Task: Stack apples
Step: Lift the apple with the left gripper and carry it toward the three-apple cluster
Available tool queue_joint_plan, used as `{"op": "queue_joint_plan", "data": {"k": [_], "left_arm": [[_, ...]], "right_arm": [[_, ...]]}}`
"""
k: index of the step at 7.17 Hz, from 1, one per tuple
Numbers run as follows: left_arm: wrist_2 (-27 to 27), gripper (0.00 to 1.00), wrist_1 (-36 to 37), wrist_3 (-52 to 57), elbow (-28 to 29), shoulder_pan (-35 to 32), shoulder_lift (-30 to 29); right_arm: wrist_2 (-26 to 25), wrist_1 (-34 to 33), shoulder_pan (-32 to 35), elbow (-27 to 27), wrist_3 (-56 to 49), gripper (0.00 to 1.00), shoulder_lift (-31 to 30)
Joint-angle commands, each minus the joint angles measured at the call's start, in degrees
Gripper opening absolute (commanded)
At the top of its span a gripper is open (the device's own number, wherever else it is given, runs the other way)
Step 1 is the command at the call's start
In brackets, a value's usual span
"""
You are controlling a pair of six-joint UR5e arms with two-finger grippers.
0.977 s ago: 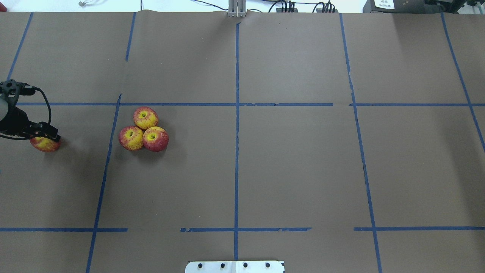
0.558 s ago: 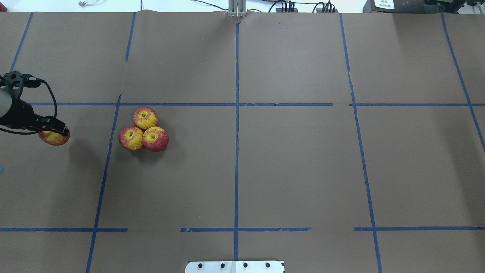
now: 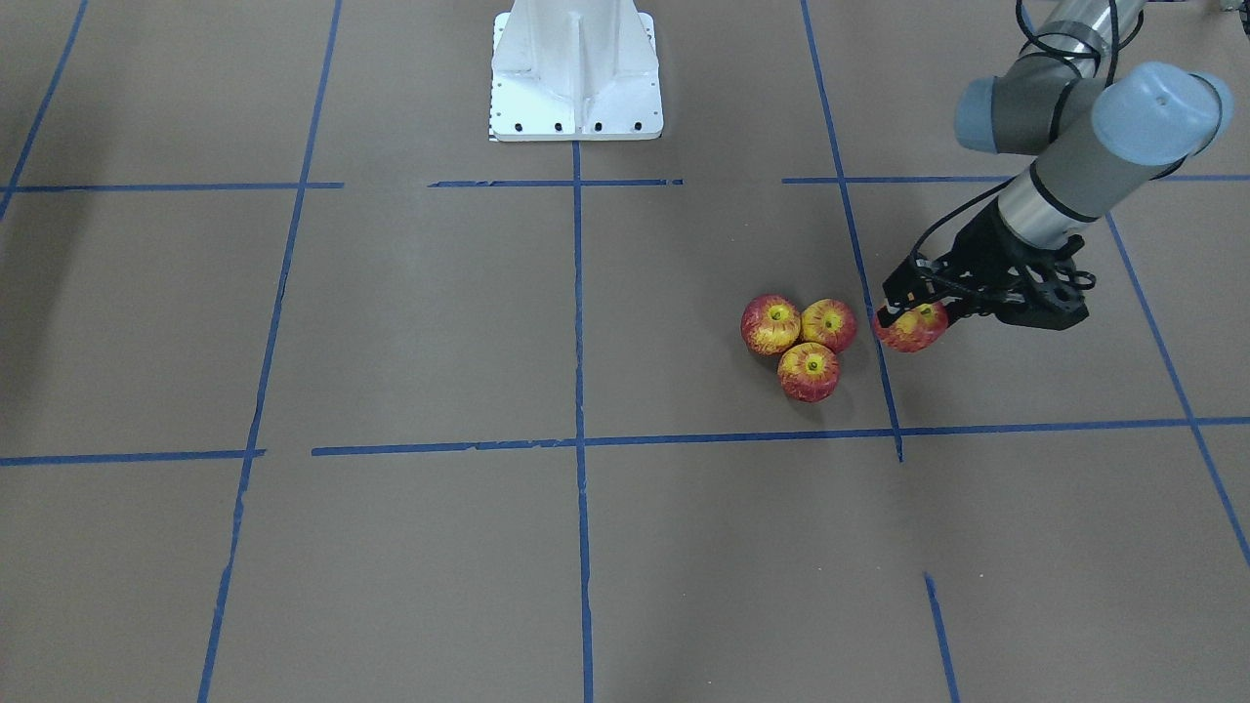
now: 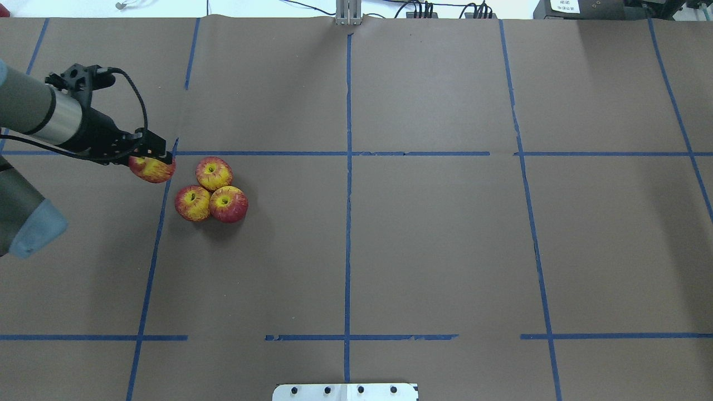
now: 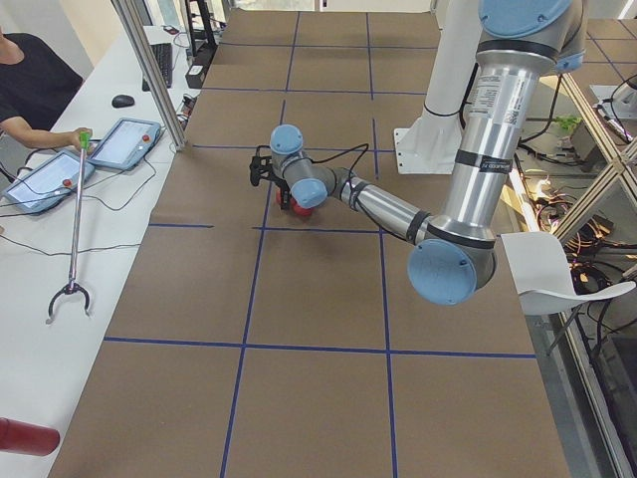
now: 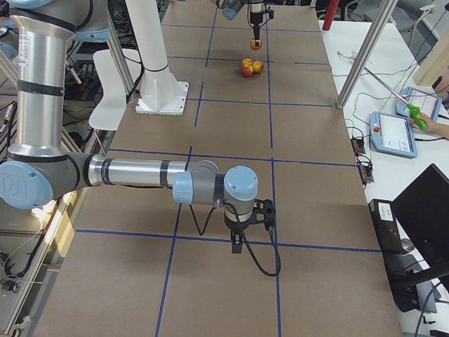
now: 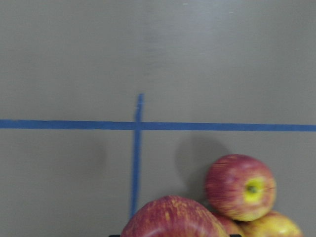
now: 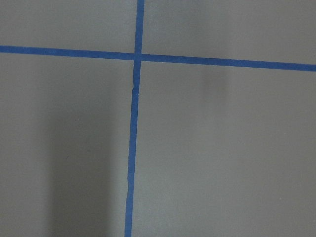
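Note: your left gripper (image 4: 153, 161) clamps one apple (image 4: 150, 171), lifted, just beside the three-apple cluster (image 4: 223, 201); right gripper (image 6: 237, 245) opening: cannot tell.

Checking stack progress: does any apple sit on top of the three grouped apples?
No, nothing rests on the three grouped apples; the left gripper holds the fourth apple beside them.

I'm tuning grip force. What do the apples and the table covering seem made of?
Apples: likely painted plastic or foam replicas; near-identical size, streaks, faint sheen, including the held apple. Table covering: matte brown paper, mostly straight at its far edge. Blue lines: tape, torn in places.
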Motion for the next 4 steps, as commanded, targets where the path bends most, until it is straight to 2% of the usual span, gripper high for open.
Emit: {"op": "queue_joint_plan", "data": {"k": [1,2,4], "left_arm": [[7.10,0.00,6.28,-3.04,-2.39,6.10,-2.58],[7.31,0.00,11.29,-2.78,-3.63,6.47,-4.15],[13.16,0.00,12.83,-2.69,-3.64,8.75,-4.96]], "right_arm": [[0.06,0.00,0.00,0.00,0.00,1.00,0.00],[0.06,-0.09,0.00,0.00,0.00,1.00,0.00],[-0.03,0.00,0.00,0.00,0.00,1.00,0.00]]}}
